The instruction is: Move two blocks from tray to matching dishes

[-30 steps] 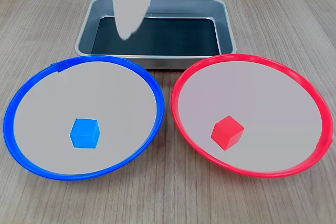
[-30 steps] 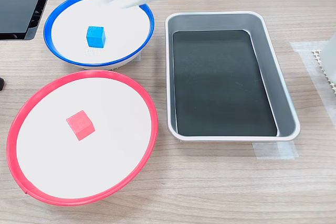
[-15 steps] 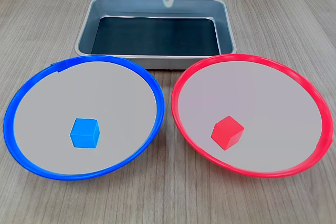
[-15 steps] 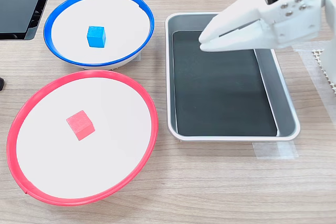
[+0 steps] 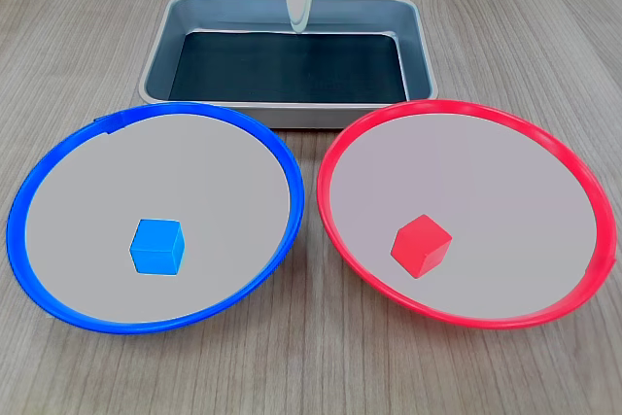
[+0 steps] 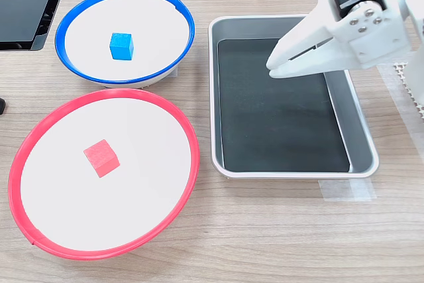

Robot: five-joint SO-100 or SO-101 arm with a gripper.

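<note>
blue block [image 6: 120,46] resting in blue-rimmed dish [image 6: 173,12], well apart from pincer [image 6: 273,67]. red block [image 6: 101,158] sitting in red-rimmed dish [image 6: 187,138], also far from pincer. both blocks lying flat on pale dish centres, nothing gripping them. pincer white, hanging over grey tray [image 6: 361,130] above its dark bottom, tips pressed almost together with nothing between them, clenched empty. in the first exterior view, pincer [image 5: 297,17] pointing down over tray's far wall [image 5: 292,7], both dishes nearer the camera.
</note>
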